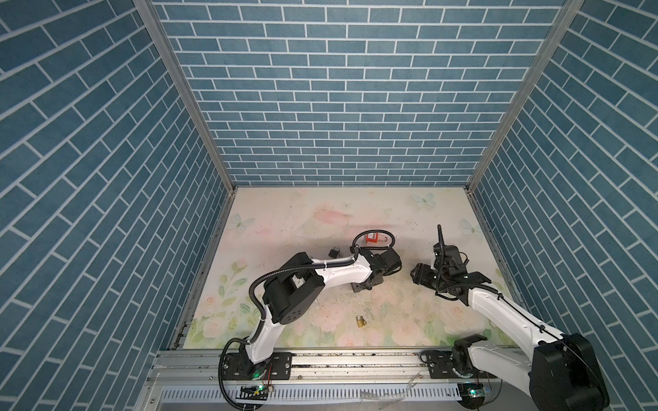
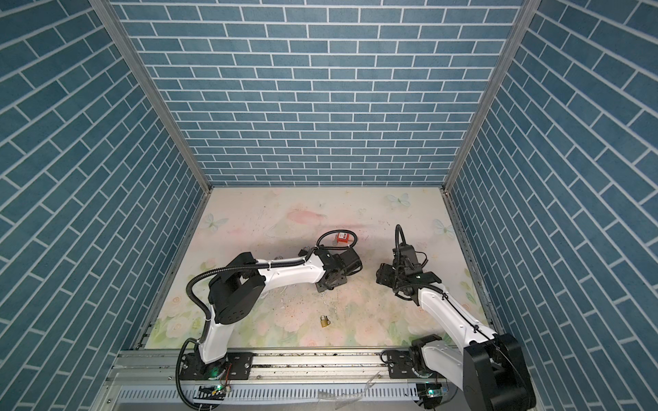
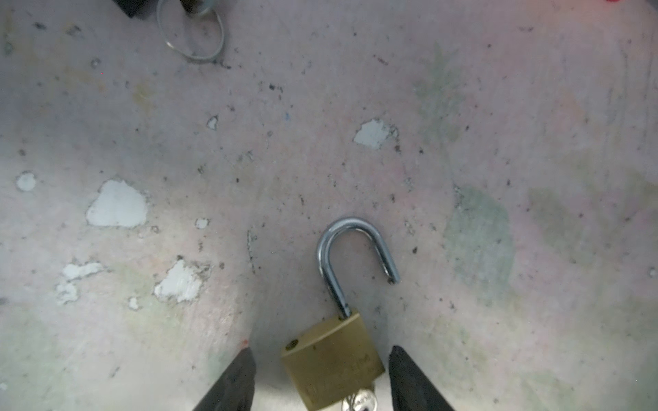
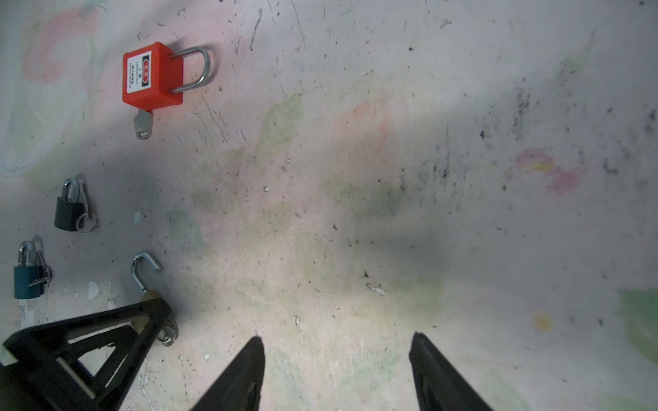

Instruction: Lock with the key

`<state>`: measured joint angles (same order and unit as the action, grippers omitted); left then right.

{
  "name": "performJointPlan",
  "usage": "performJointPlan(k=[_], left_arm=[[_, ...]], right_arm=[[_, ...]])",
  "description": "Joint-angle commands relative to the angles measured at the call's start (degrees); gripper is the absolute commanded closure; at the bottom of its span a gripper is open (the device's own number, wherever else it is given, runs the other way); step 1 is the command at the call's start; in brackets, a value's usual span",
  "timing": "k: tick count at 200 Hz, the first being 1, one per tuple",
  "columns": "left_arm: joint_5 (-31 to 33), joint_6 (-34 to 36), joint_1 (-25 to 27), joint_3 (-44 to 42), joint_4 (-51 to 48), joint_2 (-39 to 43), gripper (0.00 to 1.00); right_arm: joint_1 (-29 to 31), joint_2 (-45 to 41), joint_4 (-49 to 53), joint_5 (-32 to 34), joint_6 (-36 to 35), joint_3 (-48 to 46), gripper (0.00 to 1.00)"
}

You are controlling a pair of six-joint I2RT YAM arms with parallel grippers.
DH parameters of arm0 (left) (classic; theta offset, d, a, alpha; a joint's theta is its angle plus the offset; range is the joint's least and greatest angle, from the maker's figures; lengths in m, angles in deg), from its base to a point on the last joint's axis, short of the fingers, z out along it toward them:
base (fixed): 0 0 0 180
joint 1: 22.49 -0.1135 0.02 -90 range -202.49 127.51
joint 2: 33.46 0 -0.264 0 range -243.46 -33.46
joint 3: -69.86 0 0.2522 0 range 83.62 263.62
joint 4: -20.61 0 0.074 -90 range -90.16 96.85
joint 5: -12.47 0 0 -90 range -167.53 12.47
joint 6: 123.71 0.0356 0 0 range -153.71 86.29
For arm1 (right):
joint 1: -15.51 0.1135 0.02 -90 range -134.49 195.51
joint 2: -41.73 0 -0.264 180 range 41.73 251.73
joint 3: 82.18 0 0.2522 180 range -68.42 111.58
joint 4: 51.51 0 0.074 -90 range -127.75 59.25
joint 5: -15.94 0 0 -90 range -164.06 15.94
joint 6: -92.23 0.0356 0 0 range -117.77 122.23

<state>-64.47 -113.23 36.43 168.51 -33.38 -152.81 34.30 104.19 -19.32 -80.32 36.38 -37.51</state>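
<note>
The left gripper (image 3: 321,350) stands wide open with the brass padlock (image 3: 333,370) between its fingers, untouched; shackle (image 3: 325,267) unlatched, key (image 3: 361,398) inserted. The right gripper (image 4: 336,338) gapes open, empty.

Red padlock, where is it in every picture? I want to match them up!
Top views: in both, the red padlock sits just below the picture's middle.
Left wrist view: not clearly in it; there is only a red blur at the picture's top right edge.
Right wrist view: upper left of the picture.
Shared landmark: the black padlock, lying near the red one.
</note>
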Motion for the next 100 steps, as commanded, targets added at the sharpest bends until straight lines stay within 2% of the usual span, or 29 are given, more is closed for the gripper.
performJointPlan(k=[1,45,69,100], left_arm=[[-5.04,-5.51,0.15,0.86,-3.48,-4.83,0.4],[-5.44,-7.74,0.24,6.3,-9.56,-8.54,0.44],[-5.06,-10.22,0.43,6.25,-11.29,-8.8,0.53],[-4.89,-11.93,0.37,5.82,-12.15,-9.0,0.55]], right_arm=[[-0.32,-0.47,-0.59,-1.03,-0.92,1.13,0.33],[-0.5,-0.73,-0.66,-1.63,-1.52,1.16,0.34],[-0.68,-0.81,-0.73,-1.95,-1.54,0.97,0.34],[-0.76,-1.04,-0.93,-2.35,-1.53,0.56,0.34]])
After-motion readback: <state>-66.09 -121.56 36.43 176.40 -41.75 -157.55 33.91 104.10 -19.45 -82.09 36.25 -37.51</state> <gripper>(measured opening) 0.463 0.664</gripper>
